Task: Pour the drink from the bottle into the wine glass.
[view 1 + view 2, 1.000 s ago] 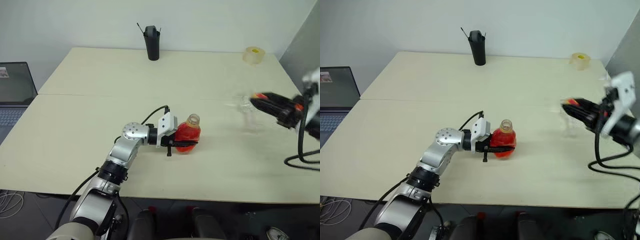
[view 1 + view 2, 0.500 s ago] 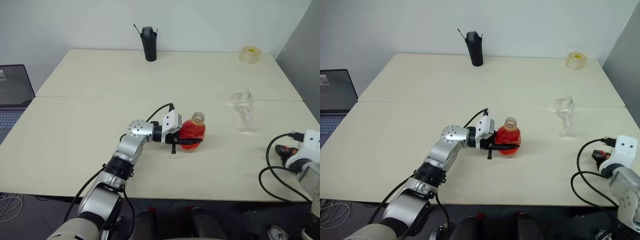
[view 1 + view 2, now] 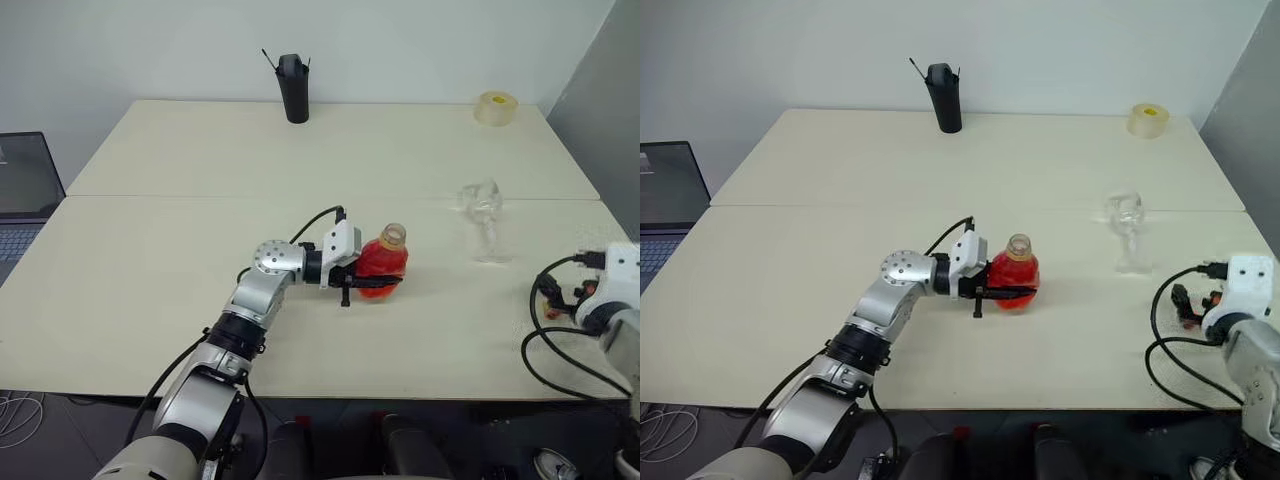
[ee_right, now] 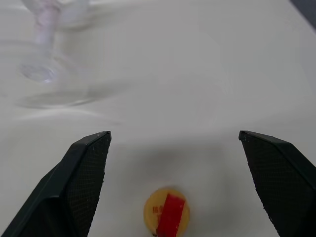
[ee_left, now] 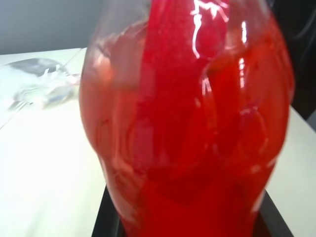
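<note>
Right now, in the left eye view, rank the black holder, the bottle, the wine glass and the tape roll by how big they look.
1. Wine glass
2. Bottle, close to the glass, and partly covered by the left tool, so unsure
3. Black holder, farther away
4. Tape roll

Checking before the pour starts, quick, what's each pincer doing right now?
Left pincer: closed on the bottle of red drink.
Right pincer: open, holding nothing; the cap lies on the table between its fingers.

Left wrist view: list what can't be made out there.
- Bottle: neck and mouth cut off by the top edge.
- Left pincer: its fingers hidden behind the bottle, only black edges at the bottom.
- Wine glass: blurred, its base and stem unreadable.
</note>
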### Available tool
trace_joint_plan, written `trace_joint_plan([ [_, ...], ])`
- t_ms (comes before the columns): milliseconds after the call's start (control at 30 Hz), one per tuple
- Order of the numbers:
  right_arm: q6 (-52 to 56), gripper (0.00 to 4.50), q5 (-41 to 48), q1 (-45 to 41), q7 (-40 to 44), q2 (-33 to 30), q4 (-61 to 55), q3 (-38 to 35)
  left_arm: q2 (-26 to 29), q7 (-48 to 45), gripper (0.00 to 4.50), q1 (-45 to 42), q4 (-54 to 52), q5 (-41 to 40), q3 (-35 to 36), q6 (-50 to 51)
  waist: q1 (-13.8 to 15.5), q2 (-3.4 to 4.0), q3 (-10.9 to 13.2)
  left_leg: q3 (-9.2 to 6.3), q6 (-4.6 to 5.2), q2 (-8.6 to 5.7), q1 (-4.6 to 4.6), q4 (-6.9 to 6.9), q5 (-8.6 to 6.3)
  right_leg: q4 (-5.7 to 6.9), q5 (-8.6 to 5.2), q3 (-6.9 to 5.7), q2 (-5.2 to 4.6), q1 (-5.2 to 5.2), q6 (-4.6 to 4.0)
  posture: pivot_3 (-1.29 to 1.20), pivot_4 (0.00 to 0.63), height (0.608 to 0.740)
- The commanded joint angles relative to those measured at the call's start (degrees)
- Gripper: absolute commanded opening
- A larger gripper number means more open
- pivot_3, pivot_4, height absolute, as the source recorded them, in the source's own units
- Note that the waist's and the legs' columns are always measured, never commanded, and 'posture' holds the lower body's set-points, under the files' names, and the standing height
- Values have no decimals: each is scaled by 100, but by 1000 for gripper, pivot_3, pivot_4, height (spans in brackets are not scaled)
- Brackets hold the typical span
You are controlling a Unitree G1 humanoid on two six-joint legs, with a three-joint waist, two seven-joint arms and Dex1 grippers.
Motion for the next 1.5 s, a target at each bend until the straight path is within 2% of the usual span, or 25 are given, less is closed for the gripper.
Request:
trace_joint_plan([
  [33, 209, 4500, 1177, -566, 1072, -427, -1034, 229, 39, 415, 972, -122, 32, -98, 444, 45, -21, 1, 1, 1, 0, -2, 2, 0, 0, 1, 0, 1, 2, 0, 0, 0, 150, 740],
  [100, 386, 4500, 1866, -879, 1486, -475, -1448, 571, 81, 731, 972, -128, 124, -114, 663, 115, -30, 0, 1, -3, 1, 2, 3, 0, -1, 0, 0, -1, 14, 0, 0, 0, 150, 740],
  [167, 474, 4500, 2041, -1256, 1509, -458, -1544, 1179, 115, 1240, 972, -165, 343, -45, 939, 103, -17, -1, 2, -18, 3, 7, 2, 0, -2, 0, 0, -11, 25, 3, -1, 0, 150, 740],
  [267, 511, 4500, 1753, -1927, 1172, -281, -1320, 2278, 145, 2058, 972, -222, 758, 120, 1286, -88, -14, -3, 3, -20, 3, 6, 1, 3, -2, 1, 0, -9, 16, 4, -2, 0, 150, 740],
  [333, 289, 4500, 1494, -2383, 943, 192, -900, 2899, 137, 2788, 972, -282, 993, 142, 1626, -140, -11, -5, 4, -22, 3, 7, -2, 5, -2, 1, 0, -10, 9, 3, -2, 0, 150, 740],
  [567, -596, 4500, 662, -2821, 892, 869, 246, 4067, 293, 4331, 971, -157, 1178, 322, 2267, -288, 15, -8, 3, -28, -2, 9, -22, 11, 1, -4, 1, -23, -24, -8, 0, 0, 150, 740],
  [733, -984, 4500, 394, -2999, 1102, 1163, 659, 4455, 415, 5132, 971, 129, 1033, 344, 2635, -213, 0, -8, 3, -27, -7, 7, -21, 11, 4, 1, 2, -24, -31, -12, 1, 0, 150, 740],
  [1067, -1213, 4500, 146, -3137, 1417, 1438, 1022, 4629, 288, 5659, 971, 457, 705, 194, 2905, 84, -1, -12, 1, -28, -10, 8, -21, 11, 6, 2, 2, -26, -31, -12, 1, 0, 150, 740],
  [1133, -1230, 4500, 111, -3142, 1470, 1431, 1039, 4633, 263, 5724, 1699, 494, 637, 163, 2920, 161, -2, -12, 0, -29, -13, 9, -21, 11, 7, 3, 2, -26, -32, -12, 1, 0, 150, 740],
  [1433, -1231, 4500, 3, -3134, 1599, 1454, 1050, 4607, 283, 5788, 4463, 611, 439, 171, 2916, 343, -3, -12, 0, -29, -12, 9, -20, 10, 7, 3, 2, -26, -33, -12, 1, 0, 150, 740],
  [1500, -1241, 4500, -24, -3136, 1633, 1468, 1069, 4609, 299, 5775, 4489, 650, 363, 161, 2915, 398, -4, -12, 0, -28, -12, 9, -20, 10, 7, 4, 2, -26, -33, -12, 1, 0, 150, 740],
])
